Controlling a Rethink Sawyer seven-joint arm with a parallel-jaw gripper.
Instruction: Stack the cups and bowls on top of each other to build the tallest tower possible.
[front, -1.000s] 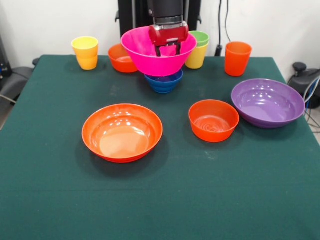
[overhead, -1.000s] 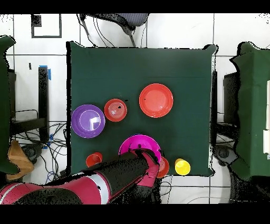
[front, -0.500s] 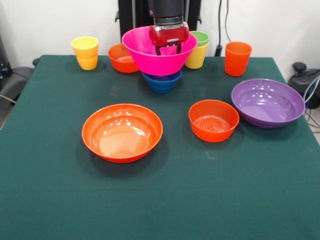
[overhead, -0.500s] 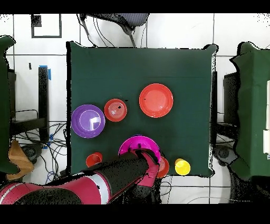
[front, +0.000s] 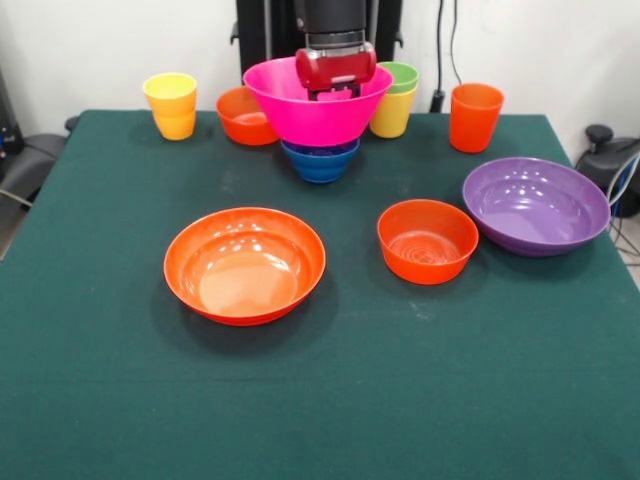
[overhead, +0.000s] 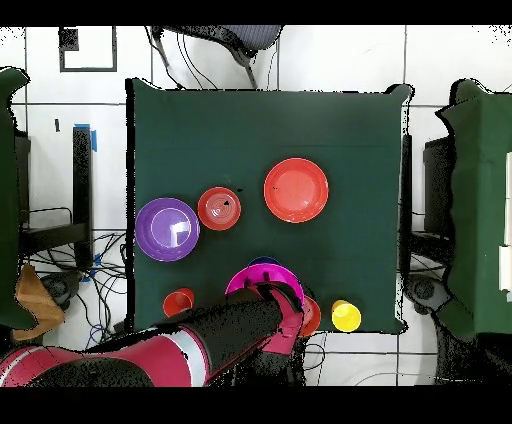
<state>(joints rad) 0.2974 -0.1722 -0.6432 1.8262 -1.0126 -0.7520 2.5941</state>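
My gripper (front: 337, 93) is shut on the far rim of the big pink bowl (front: 310, 112) and holds it on or just above the small blue bowl (front: 320, 163) at the table's far side. In the overhead view my arm covers most of the pink bowl (overhead: 246, 281), and a sliver of the blue bowl (overhead: 264, 262) shows beyond it. A wide orange bowl (front: 245, 264), a small orange bowl (front: 427, 240) and a wide purple bowl (front: 536, 205) stand nearer the camera. Another small orange bowl (front: 243, 116) sits behind the pink one.
A yellow cup (front: 171, 104) stands at the far left. A green cup (front: 403, 75) sits nested in a yellow cup (front: 392, 116) just right of the pink bowl. A taller orange cup (front: 474, 117) stands at the far right.
The pink bowl has shifted slightly toward the robot with the gripper. The blue bowl's rim now shows past it in the overhead view.
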